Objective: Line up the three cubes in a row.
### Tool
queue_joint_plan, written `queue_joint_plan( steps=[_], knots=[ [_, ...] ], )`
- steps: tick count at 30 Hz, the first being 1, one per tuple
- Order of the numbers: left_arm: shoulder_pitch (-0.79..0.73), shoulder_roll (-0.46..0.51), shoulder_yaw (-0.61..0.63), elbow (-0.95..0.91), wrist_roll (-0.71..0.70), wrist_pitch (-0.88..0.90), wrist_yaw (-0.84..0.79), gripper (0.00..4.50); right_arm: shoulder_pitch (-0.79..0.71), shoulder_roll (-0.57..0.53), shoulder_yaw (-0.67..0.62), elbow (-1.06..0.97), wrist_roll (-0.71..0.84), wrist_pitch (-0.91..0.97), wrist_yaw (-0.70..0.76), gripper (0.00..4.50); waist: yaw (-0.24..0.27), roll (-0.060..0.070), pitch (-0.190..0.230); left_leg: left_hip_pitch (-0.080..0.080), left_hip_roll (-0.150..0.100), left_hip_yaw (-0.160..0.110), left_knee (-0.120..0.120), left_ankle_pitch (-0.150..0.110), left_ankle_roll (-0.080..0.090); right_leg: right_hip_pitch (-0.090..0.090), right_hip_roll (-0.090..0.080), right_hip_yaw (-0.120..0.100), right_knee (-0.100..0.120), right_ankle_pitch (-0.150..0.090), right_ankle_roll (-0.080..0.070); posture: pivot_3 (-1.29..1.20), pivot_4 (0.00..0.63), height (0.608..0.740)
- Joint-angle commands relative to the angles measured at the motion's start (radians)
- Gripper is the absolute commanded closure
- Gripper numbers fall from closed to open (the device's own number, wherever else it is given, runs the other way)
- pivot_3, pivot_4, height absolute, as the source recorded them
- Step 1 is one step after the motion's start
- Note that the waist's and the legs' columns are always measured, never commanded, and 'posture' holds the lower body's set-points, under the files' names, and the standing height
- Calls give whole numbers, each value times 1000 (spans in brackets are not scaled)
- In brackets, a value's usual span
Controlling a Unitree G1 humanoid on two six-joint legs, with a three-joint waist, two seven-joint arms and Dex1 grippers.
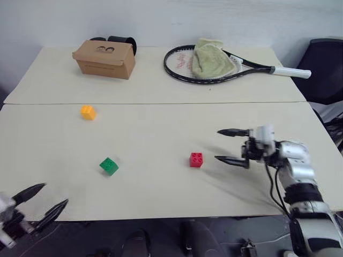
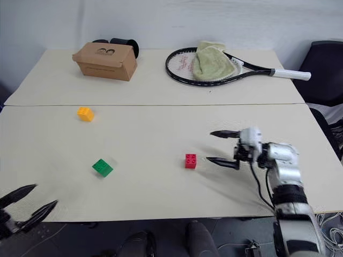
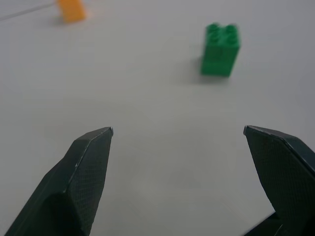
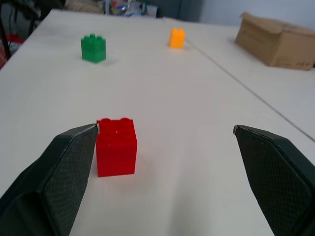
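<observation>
Three small studded cubes stand apart on the cream table (image 1: pixel 161 128). The orange-yellow cube (image 1: pixel 88 112) is at the left, the green cube (image 1: pixel 109 166) nearer the front, and the red cube (image 1: pixel 196 159) near the middle. My right gripper (image 1: pixel 225 145) is open, pointing left, just right of the red cube (image 4: pixel 116 146) and holding nothing. At the table's front left edge my left gripper (image 1: pixel 49 196) is open too and empty, facing the green cube (image 3: pixel 220 49) from a distance.
A brown cardboard box (image 1: pixel 104 59) sits at the back left with dark round things behind it. A tennis racket (image 1: pixel 214 67) with a pale green cloth (image 1: pixel 211 58) on it lies at the back right. A dark chair (image 1: pixel 327 67) stands past the right edge.
</observation>
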Motion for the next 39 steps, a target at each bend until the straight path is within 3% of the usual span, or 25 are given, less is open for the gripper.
queue_joint_plan(
  steps=[1, 7, 10, 17, 23, 27, 34, 39],
  knots=[
    [20, -14, 55, 54, -64, 26, 0, 0, 104, -4, -54, -166, 99, 18, 28, 16, 1, 0, 0, 0, 0, 0, 0, -1, 0, 0, 0, 0, 0, 0, 0, 0, 150, 740],
    [-29, 13, -41, -41, -83, 44, -17, 0, 247, -1, -18, -359, 123, 29, 37, 16, 0, -1, 0, 0, -1, -1, 0, -1, 0, 1, -1, -1, 1, 0, 1, 0, 150, 740],
    [-97, 51, -135, -70, -34, 23, -27, 0, 245, 6, -8, -375, 120, 32, 25, 16, 4, -1, -1, 1, -1, -1, 0, -1, 0, 1, -2, -1, 1, 0, 1, 0, 150, 740],
    [-422, 101, -430, -3, 130, 76, 93, 0, 189, 30, 38, -393, 103, 54, -13, 16, 1, 0, -1, 0, -1, -1, 1, -1, 0, 1, -1, 0, 3, 1, 1, 0, 150, 740],
    [-525, 94, -489, 67, 129, 92, 102, 0, 201, 37, 50, -438, 96, 69, -55, 16, -2, 0, 0, 0, 2, 1, 1, 0, -3, -1, 2, 1, 3, 1, 1, 0, 150, 740],
    [-527, 89, -499, 85, 137, 89, 107, 852, 220, 31, 43, -468, 90, 77, -84, 0, 3, 0, 0, 0, 2, 1, 2, 0, -3, -1, 2, 1, 3, 1, 1, 0, 150, 740],
    [-556, 92, -533, 63, 126, 74, 75, 3014, 293, 13, 11, -491, 87, 56, -95, 0, 7, 0, -1, 0, 2, 1, 2, 0, -3, 0, 2, 1, 4, 1, 1, 0, 150, 740],
    [-689, 137, -650, 72, 149, 1, -83, 3020, 353, -20, -29, -481, 91, 30, -80, 0, 27, 0, -1, 0, 1, 1, 4, 0, -2, 0, 2, 1, 4, 1, 1, 0, 150, 740]
  ],
)
